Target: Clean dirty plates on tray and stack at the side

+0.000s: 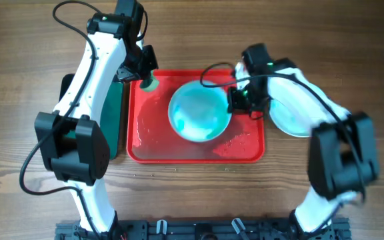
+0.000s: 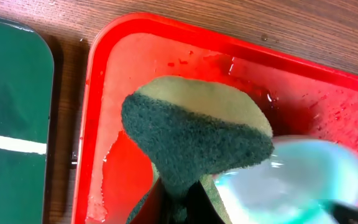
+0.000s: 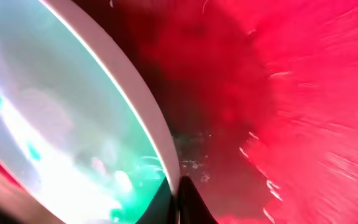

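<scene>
On wood table (image 1: 19,40): wet red tray (image 1: 179,155) | left jaws pinch sponge (image 2: 191,134) | right jaws pinch plate (image 1: 199,113)

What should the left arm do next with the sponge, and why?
Probably hold the sponge still, then let it go, as the aqua plate is being moved away. The left gripper has its jaws shut on it over the wet red tray, short of the plate, while the right gripper pinches the plate's rim; teal marks show on it.
</scene>
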Motion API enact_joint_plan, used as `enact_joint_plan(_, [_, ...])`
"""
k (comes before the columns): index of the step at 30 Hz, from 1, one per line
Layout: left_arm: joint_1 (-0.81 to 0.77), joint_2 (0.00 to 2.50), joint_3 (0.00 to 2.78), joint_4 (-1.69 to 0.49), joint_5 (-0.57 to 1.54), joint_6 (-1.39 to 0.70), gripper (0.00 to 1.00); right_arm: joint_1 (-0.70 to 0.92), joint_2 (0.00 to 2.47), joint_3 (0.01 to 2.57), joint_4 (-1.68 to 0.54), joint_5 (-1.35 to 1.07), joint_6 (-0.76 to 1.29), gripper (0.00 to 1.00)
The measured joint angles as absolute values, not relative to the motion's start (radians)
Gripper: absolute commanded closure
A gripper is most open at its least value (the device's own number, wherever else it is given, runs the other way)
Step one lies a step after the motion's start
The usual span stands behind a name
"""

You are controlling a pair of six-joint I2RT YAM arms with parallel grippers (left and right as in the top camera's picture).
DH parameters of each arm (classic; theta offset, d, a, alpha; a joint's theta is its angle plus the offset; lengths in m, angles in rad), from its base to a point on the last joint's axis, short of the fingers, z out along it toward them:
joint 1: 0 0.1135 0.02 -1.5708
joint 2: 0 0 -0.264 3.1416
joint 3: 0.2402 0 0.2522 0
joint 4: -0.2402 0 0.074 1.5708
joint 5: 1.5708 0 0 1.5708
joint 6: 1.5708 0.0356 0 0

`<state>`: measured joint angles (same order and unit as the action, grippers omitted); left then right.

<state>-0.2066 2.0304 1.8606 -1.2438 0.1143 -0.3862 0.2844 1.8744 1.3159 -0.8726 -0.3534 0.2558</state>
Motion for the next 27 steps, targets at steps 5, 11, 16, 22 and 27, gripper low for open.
enact_joint_plan(5, [-0.207,2.03,1.861,-1.231,0.114,-0.386,0.96,0.293,1.615,1.316,-0.926,-0.077,0.326,0.96])
enact_joint_plan(11, [-0.207,2.03,1.861,-1.223,0.114,-0.386,0.96,0.422,1.477,1.316,-1.009,0.321,0.427,0.96])
enact_joint_plan(16, [-0.207,2.03,1.861,-1.223,0.114,-0.386,0.96,0.592,1.473,1.316,-1.055,0.601,0.51,0.96])
enact_joint_plan(22, [-0.207,2.03,1.861,-1.218,0.114,-0.386,0.96,0.775,1.473,1.316,-1.06,0.882,0.535,0.96])
enact_joint_plan(27, [-0.207,2.03,1.861,-1.216,0.114,-0.386,0.96,0.887,1.473,1.316,-1.062,1.115,0.538,0.96])
